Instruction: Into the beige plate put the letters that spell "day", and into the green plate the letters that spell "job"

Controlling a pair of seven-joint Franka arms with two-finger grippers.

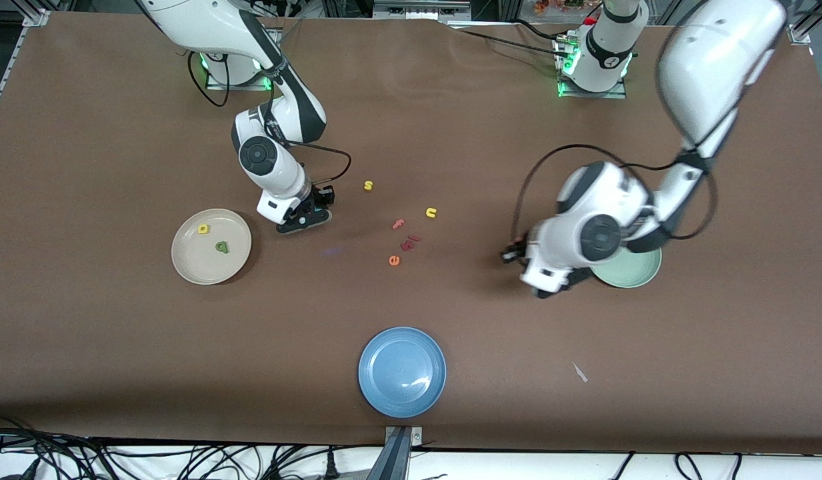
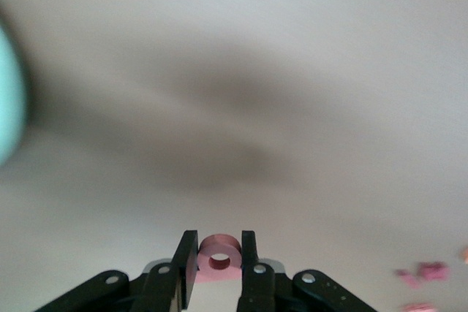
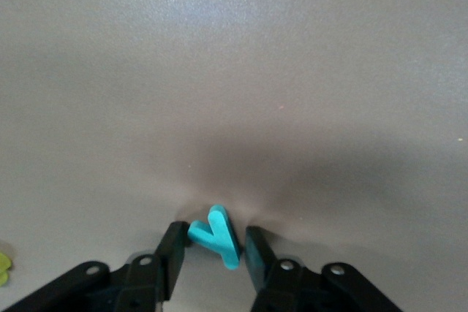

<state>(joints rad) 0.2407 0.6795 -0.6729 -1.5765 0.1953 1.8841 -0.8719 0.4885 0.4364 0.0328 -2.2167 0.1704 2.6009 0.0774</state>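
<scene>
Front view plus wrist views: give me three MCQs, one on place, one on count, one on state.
1. Where is the green d?
A. in the beige plate
B. in the blue plate
C. on the table

2. How many letters lie in the beige plate?
A. none
B. two
C. three

3. What is between the left gripper's fingers?
A. nothing
B. a teal y
C. a pink b

Answers: 1 A, the d lies inside the rim beside the yellow a. 2 B, only d and a show there. 3 C, the left wrist view shows the pink letter clamped; the teal y sits between the right gripper's fingers.
</scene>
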